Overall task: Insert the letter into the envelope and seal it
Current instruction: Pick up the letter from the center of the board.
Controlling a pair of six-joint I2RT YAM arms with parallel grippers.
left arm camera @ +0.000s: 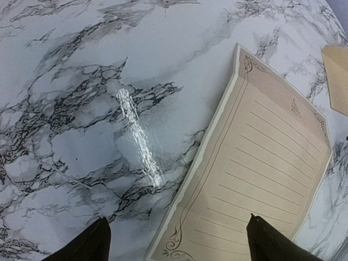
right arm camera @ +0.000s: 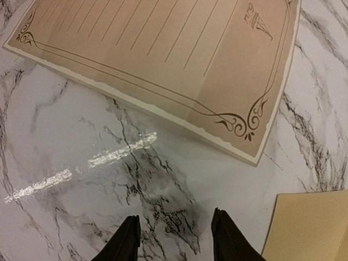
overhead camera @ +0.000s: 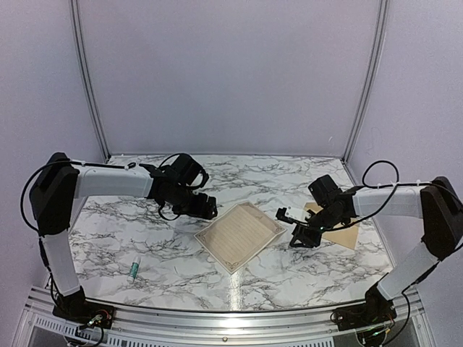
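Observation:
The letter (overhead camera: pixel 241 236), a cream sheet with a dark ornamental border and ruled lines, lies flat and face up in the middle of the marble table; it also fills the right of the left wrist view (left arm camera: pixel 261 179) and the top of the right wrist view (right arm camera: pixel 174 60). The tan envelope (overhead camera: pixel 343 233) lies to its right, partly under the right arm, and shows as a corner (right arm camera: pixel 310 228). My left gripper (overhead camera: pixel 206 210) hangs over the letter's left corner, wide open and empty (left arm camera: pixel 176 239). My right gripper (overhead camera: pixel 302 237) is open above bare marble (right arm camera: pixel 175 239), between letter and envelope.
A small white glue stick with a green band (overhead camera: pixel 134 270) lies on the table near the front left. Metal frame posts and plain walls enclose the table; its front rail (overhead camera: pixel 231 318) runs along the near edge.

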